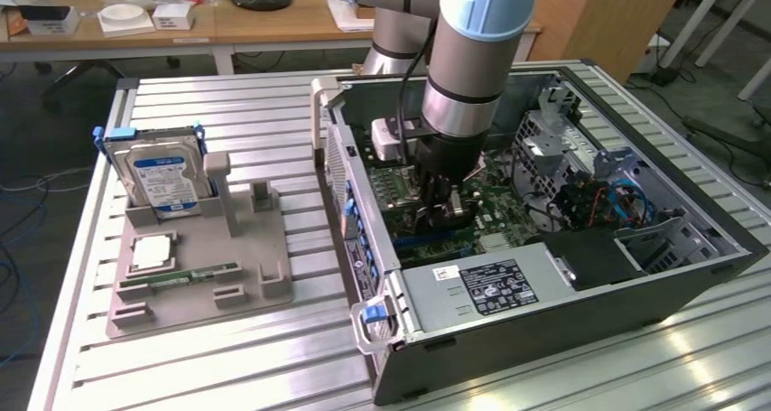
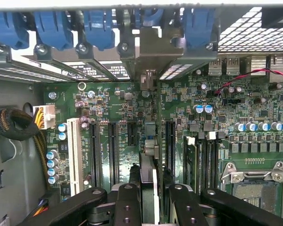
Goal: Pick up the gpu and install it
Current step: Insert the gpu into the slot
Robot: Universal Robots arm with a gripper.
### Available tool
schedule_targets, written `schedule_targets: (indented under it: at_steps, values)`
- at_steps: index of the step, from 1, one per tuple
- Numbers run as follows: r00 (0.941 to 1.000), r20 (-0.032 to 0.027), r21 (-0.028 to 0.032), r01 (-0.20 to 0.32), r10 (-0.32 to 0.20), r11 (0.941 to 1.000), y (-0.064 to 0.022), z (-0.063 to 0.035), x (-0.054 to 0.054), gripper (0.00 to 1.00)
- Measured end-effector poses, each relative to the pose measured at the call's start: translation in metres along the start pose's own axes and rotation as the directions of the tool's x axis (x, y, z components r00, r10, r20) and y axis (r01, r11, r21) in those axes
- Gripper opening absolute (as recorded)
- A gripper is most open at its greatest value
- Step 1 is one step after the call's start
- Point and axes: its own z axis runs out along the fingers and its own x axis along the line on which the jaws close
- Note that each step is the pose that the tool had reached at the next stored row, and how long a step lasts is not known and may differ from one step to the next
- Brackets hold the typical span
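The gripper (image 2: 148, 197) sits low inside the computer case (image 1: 674, 284). Its jaws pinch the gpu (image 2: 150, 155), held edge-on above the motherboard (image 2: 108, 117) slots.

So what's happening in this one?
The arm has reached down into the open computer case, and its gripper holds the gpu edge-on over the motherboard, lined up with the expansion slots. The card's bracket end sits at the rear slot openings under the blue clips. On the grey tray outside the case a hard drive stands upright.
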Motion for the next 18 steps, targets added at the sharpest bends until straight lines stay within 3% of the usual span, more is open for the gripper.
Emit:
schedule_targets:
  at_steps: [18]
  values:
    - [1.0000,0.0002,0.0000,0.000,0.000,1.0000,0.0000,0.0028,-0.0001,0.28]
